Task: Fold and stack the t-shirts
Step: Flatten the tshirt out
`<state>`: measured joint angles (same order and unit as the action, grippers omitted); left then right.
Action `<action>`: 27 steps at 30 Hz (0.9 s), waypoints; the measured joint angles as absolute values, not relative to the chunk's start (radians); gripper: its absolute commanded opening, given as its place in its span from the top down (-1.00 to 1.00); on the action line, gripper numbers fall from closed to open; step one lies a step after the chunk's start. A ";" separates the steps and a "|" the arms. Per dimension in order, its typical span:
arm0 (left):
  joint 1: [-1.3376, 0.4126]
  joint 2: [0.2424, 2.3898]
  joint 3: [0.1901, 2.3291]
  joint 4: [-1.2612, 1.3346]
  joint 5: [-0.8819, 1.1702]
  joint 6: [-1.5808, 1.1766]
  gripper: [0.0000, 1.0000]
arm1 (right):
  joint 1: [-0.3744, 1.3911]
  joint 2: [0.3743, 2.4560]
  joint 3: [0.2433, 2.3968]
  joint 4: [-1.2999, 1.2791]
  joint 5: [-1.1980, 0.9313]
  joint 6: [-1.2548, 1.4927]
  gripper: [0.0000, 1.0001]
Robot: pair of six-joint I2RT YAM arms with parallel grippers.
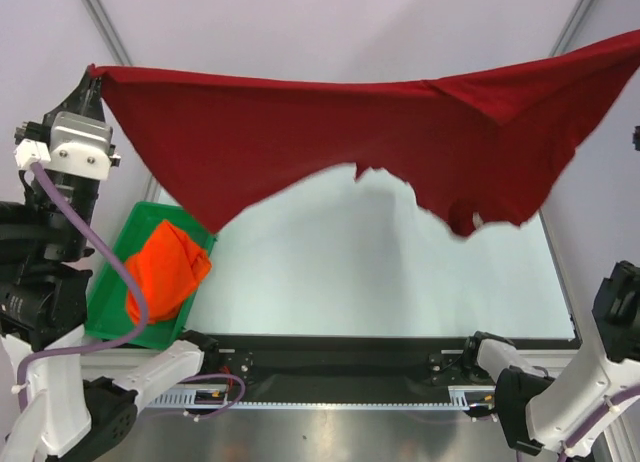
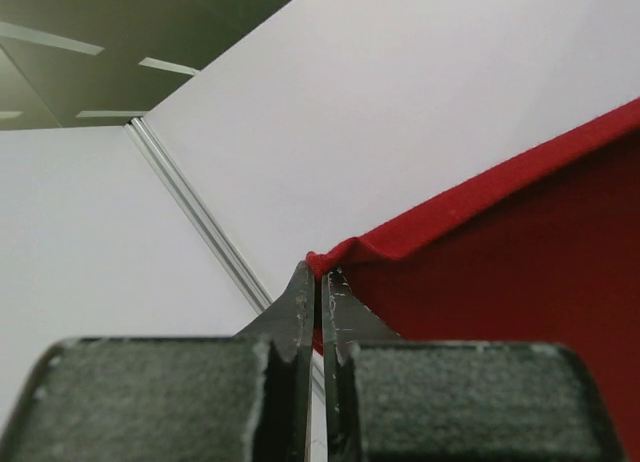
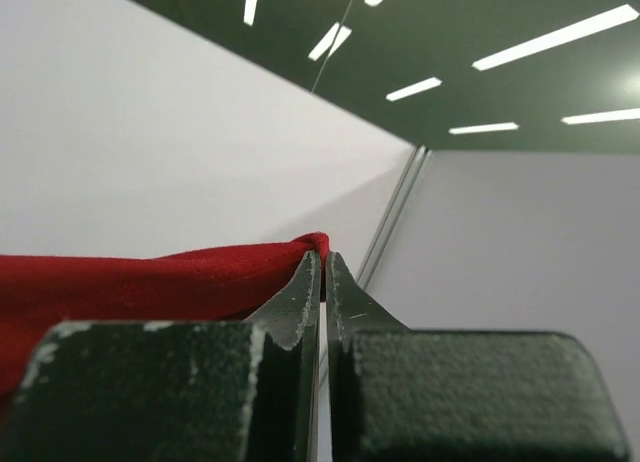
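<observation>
Above table [image 1: 400, 282], left claw [image 2: 320, 282] and right claw [image 3: 324, 267] pinch dark red t-shirt [image 1: 300, 142] stretched between them

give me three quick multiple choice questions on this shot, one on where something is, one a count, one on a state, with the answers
1. Where is the orange t-shirt?
A. in the green tray
B. draped over the left arm
C. hanging from the right jaws

2. How many t-shirts show in the top view?
A. one
B. two
C. four

3. How is the dark red t-shirt?
A. folded flat in the tray
B. held up in the air, stretched between the left jaws and the right jaws
C. lying crumpled under the orange one

Answers:
1 A, it lies crumpled in the tray at the left.
2 B, only the orange and dark red ones are seen.
3 B, each wrist view shows shut jaws pinching a red corner.
</observation>
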<state>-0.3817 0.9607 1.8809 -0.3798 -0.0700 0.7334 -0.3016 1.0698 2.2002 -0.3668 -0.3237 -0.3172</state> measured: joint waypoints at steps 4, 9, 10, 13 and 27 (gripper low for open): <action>-0.381 0.978 1.898 -0.376 -0.065 0.733 0.99 | -0.303 1.110 2.304 -0.370 -0.319 -0.315 1.00; -0.381 1.051 1.897 -0.368 -0.076 0.735 0.99 | -0.303 1.211 2.358 -0.355 -0.323 -0.310 1.00; -0.381 1.071 1.892 -0.360 -0.081 0.735 0.99 | -0.303 1.236 2.355 -0.351 -0.327 -0.308 1.00; -0.381 1.127 1.847 -0.337 -0.105 0.742 0.99 | -0.303 1.297 2.291 -0.328 -0.350 -0.307 1.00; -0.339 1.371 1.157 -0.264 -0.122 0.770 0.99 | -0.089 1.454 1.363 -0.281 -0.400 -0.470 1.00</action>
